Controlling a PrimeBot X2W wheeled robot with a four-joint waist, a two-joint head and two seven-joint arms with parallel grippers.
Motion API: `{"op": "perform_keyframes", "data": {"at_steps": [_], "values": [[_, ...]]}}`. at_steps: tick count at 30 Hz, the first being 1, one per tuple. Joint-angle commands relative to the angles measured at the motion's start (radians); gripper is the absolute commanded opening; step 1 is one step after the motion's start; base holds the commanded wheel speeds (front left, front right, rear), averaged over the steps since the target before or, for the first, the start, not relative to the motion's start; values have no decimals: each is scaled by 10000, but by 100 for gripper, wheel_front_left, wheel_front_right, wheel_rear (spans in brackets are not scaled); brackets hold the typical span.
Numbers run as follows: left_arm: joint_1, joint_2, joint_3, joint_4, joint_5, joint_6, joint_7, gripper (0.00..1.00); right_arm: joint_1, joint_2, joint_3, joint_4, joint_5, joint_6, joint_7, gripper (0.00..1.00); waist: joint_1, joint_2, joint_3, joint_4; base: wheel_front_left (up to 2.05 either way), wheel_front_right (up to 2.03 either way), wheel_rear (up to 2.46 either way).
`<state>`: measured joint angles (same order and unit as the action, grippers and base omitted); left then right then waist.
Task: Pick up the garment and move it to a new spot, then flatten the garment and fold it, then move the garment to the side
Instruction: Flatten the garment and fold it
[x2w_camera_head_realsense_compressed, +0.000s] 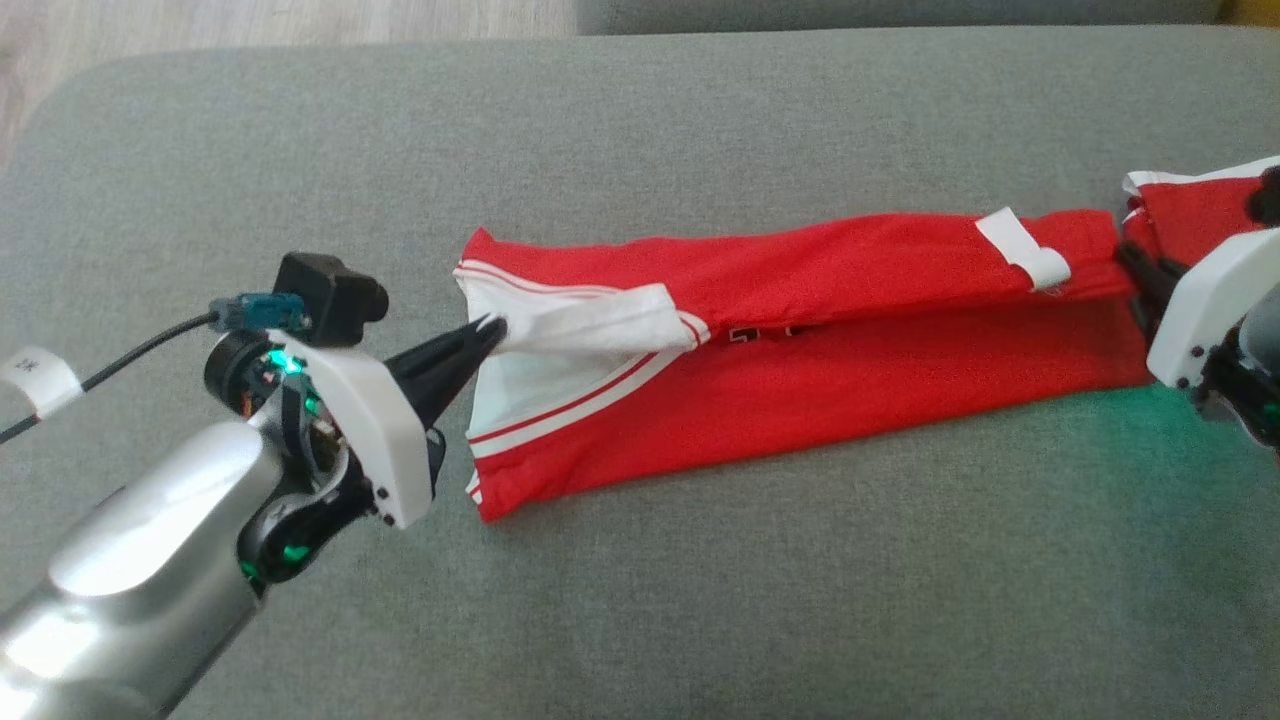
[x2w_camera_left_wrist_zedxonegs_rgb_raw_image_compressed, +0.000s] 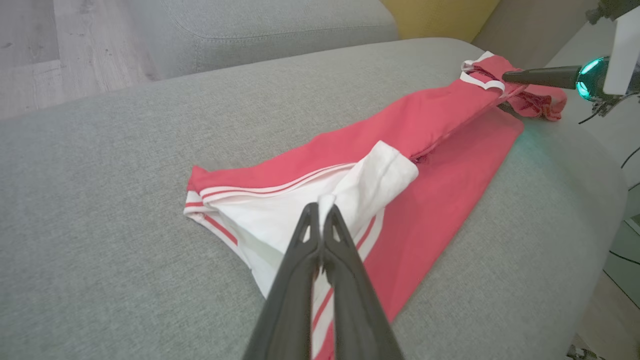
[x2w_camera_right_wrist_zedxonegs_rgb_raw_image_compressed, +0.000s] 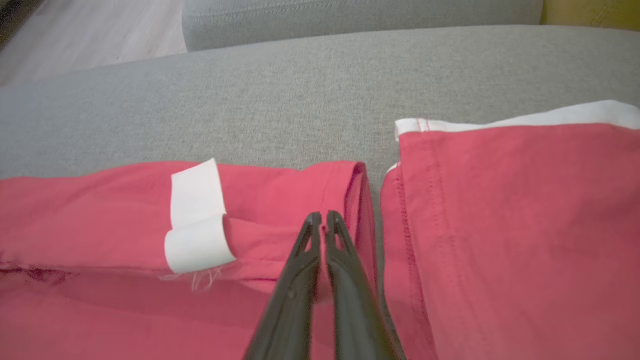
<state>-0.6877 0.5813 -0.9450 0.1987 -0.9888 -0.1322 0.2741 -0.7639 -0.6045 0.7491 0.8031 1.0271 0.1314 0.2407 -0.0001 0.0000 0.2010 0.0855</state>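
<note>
Jersey (red, white-trimmed) lies on cushion; left gripper pinches its sleeve at nine o'clock, right gripper pinches it at three.

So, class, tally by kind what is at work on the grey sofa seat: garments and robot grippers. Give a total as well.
garments: 2
grippers, left gripper and right gripper: 2
Total: 4
</note>
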Motion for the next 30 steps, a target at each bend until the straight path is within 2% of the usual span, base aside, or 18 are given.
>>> {"op": "perform_keyframes", "data": {"at_steps": [1, 12, 18, 19, 20, 21, 25, 30], "values": [[-323, 572, 329, -453, -150, 17, 192, 0, 139, -387, 178, -178, -3, -7, 158, 0, 1, 0, -78, -5, 0, 0, 0], [115, 1293, 189, -1608, -1375, 20, 1422, 0, 334, -718, 1016, -122, 263, -7, 936, 0, 1, 0, -328, -144, 0, 0, 0], [358, 1293, -80, -1816, -1542, 69, 1774, 0, 345, -830, 1289, -63, 449, -7, 1300, 0, 1, 0, -229, -198, 0, 0, 0], [400, 1257, -122, -1817, -1570, 69, 1795, 0, 338, -830, 1304, 16, 462, -7, 1330, 39, 1, 0, -221, -205, 0, 0, 0], [430, 1222, -152, -1810, -1568, 68, 1781, 85, 345, -804, 1321, 107, 505, -7, 1426, 100, 1, 0, -218, -212, 0, 0, 0], [453, 1180, -159, -1782, -1556, 76, 1731, 100, 331, -784, 1354, 122, 518, -7, 1466, 100, 1, 0, -218, -219, 0, 0, 0], [400, 983, 34, -1569, -1262, 172, 1087, 100, 72, -768, 1134, 278, 571, -7, 995, 100, 1, 0, -247, -254, 0, 0, 0], [219, 503, 843, -934, -560, 763, -903, 100, -439, -567, 681, 311, 588, -7, -69, 100, 1, 0, -424, -335, 0, 0, 0]]}}
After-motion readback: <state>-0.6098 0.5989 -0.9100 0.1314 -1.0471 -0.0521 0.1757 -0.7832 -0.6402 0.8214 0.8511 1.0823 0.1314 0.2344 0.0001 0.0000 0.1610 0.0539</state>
